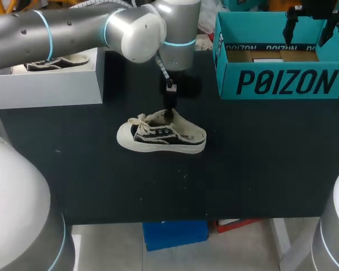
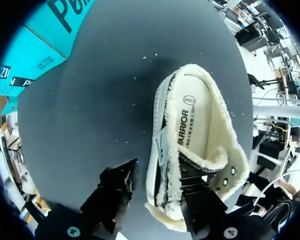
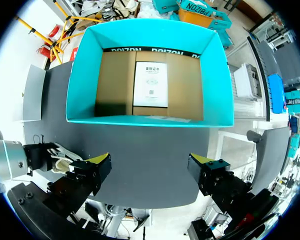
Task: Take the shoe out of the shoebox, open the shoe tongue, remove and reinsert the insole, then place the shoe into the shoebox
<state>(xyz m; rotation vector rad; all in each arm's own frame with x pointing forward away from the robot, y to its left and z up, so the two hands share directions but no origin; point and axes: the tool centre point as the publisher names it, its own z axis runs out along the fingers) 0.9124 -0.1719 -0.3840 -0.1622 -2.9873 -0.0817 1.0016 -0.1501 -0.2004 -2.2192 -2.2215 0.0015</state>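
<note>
Fleece lines the canvas shoe (image 1: 161, 135) (rubber-soled); left gripper (image 2: 157, 177) straddles its wall

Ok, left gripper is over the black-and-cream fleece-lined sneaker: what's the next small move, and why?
Probably keep opening the left gripper to let go of the lace-side wall of the black-and-cream fleece-lined sneaker and lift the gripper away. Its open fingers straddle that wall, and the cream printed insole lies flat inside, so the opening likely needs no more widening.

Head looks down from behind, sharing shoe (image 1: 161, 137) with left wrist, shoebox (image 1: 282, 83) with right.
</note>
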